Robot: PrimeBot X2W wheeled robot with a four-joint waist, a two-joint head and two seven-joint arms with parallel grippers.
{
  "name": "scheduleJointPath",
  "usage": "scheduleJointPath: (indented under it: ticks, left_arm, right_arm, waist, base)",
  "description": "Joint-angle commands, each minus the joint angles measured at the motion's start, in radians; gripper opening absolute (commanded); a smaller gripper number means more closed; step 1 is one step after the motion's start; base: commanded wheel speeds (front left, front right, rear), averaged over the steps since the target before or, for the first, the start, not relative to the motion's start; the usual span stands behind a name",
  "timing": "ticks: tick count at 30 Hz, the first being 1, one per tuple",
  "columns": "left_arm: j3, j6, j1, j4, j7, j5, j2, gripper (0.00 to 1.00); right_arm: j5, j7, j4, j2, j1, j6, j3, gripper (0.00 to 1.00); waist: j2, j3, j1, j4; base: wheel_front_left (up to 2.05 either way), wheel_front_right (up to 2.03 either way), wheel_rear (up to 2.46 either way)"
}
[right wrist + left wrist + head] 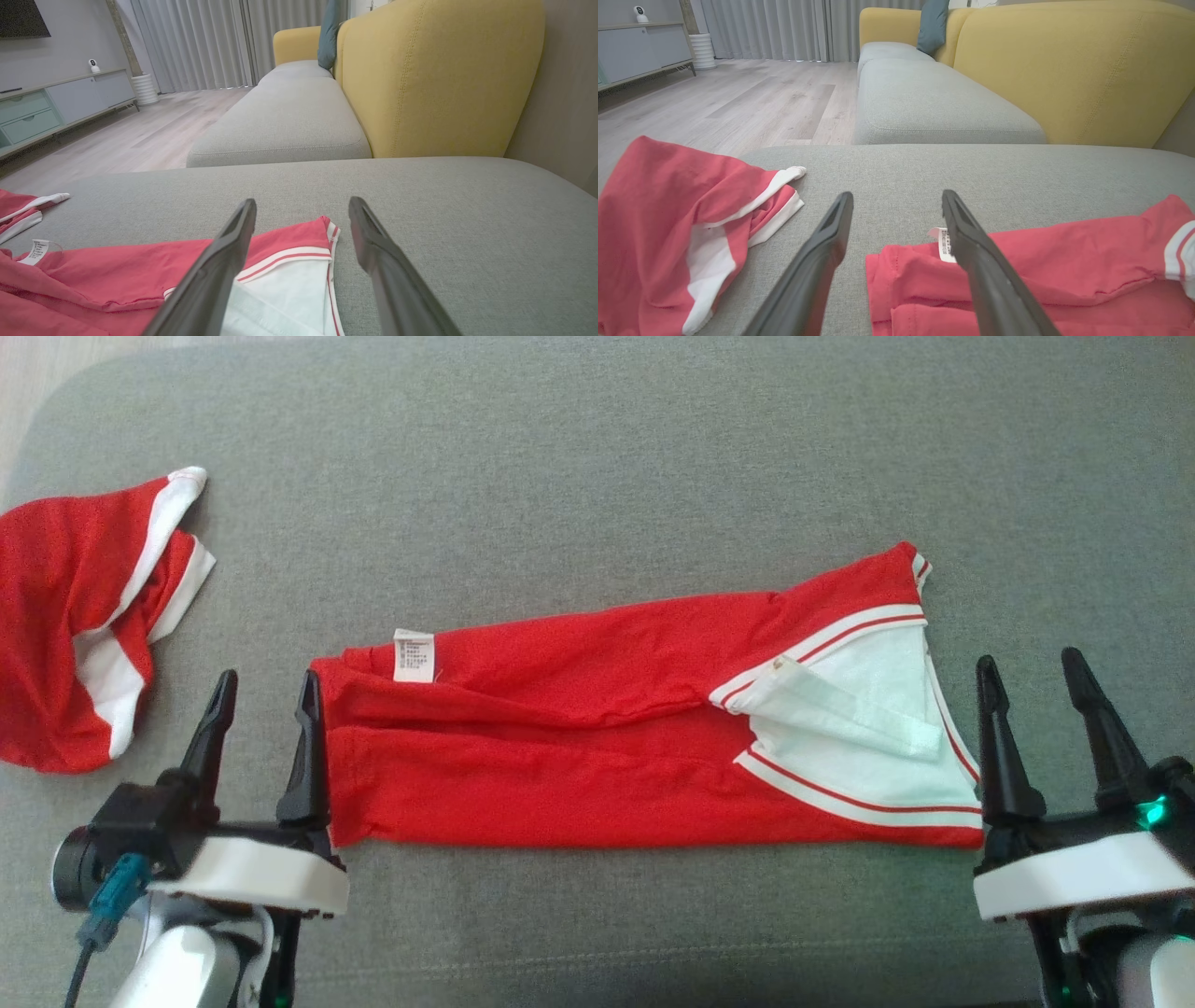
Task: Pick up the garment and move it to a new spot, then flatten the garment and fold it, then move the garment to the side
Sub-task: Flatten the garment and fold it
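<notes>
Two garments: a folded garment, a crumpled garment; left pincer and right pincer both spread

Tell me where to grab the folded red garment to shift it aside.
Grip its two short ends, the left gripper at the label end, the right gripper at the white-lined end, each coming in sideways. The garment lies as a long flat strip between them, so end holds should keep the fold.
</notes>
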Motion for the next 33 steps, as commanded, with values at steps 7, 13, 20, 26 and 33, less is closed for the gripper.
scheduleJointPath:
  ticks: [7,13,20,26,33]
  left_arm:
    - [0.038,-0.004,-0.043,-0.021,-0.011,0.008,0.017,1.0]
    - [0.035,-0.013,-0.058,-0.016,-0.012,0.009,0.006,1.0]
    - [0.032,-0.041,-0.113,-0.014,-0.012,0.054,-0.04,1.0]
    - [0.052,-0.085,-0.151,-0.028,-0.012,0.099,-0.086,1.0]
    - [0.082,-0.129,-0.161,-0.034,-0.012,0.135,-0.128,1.0]
  right_arm:
    - [0.013,-0.001,-0.022,-0.005,-0.037,-0.001,0.02,1.0]
    - [0.036,0.0,0.027,-0.005,-0.038,-0.001,0.015,1.0]
    - [0.057,0.019,0.214,-0.071,-0.085,-0.001,-0.015,1.0]
    - [0.084,0.063,0.338,-0.117,-0.144,-0.001,-0.016,1.0]
    - [0.102,0.132,0.42,-0.13,-0.19,-0.001,-0.025,1.0]
  waist:
    - [0.0,0.003,0.0,-0.001]
    - [0.0,0.012,0.0,0.013]
    - [0.0,0.05,0.0,0.072]
    - [0.0,0.088,0.0,0.117]
    - [0.0,0.107,0.0,0.144]
  base:
    - [0.0,0.0,0.0]
    - [0.0,0.0,0.0]
    - [0.0,0.0,0.0]
    - [0.0,0.0,0.0]
    - [0.0,0.0,0.0]
